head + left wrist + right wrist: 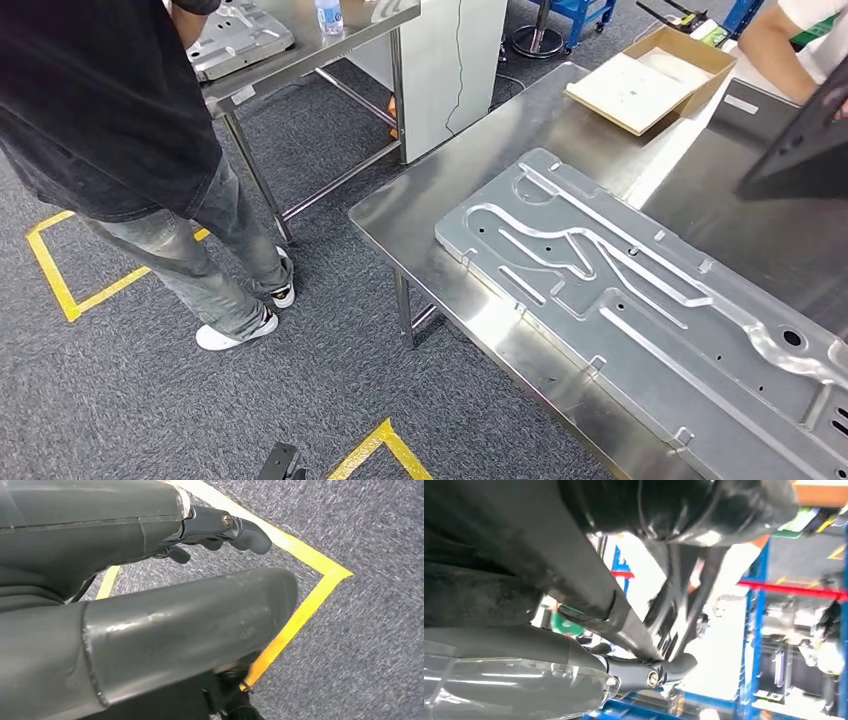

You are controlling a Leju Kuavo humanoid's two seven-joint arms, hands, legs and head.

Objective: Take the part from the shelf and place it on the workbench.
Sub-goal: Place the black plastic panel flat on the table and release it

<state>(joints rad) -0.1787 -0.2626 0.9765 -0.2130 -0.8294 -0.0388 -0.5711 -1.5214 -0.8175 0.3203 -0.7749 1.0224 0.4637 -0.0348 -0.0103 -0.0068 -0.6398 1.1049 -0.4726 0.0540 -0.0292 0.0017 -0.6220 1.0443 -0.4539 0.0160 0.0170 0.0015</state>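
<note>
Grey, coarse carpet (330, 380) covers the floor, marked with two angular outlines of yellow tape (55, 275). Two stainless-steel counters stand on it: the near counter (420, 215), smooth and reflective with a rounded corner, and a second, smaller counter (300, 60) farther back on thin steel legs. Two machined aluminium plates lie flat, one to each counter: the long plate (640, 310) on the near one is matt silver, cut with curving grooves, raised ribs and small holes, and the far plate (235, 35) looks much the same. Two people are near: one in a black shirt, faded jeans and white shoes (120, 120) stands by the far counter, and a bare arm (775, 45) of another reaches in past the near one. One shallow cardboard box (650, 80) sits open at the near counter's far end with a pale flat sheet inside. The part (800, 150), one dark, flat, straight-edged panel, is up in the air over the right side of the near counter, tilted; the right hand (574, 670) seems open around it, though that view is blurred. The left hand (200, 570) hangs over the carpet, fingers (245, 530) apart from the thumb, holding nothing. One small clear bottle (329, 15) stands on the far counter.
</note>
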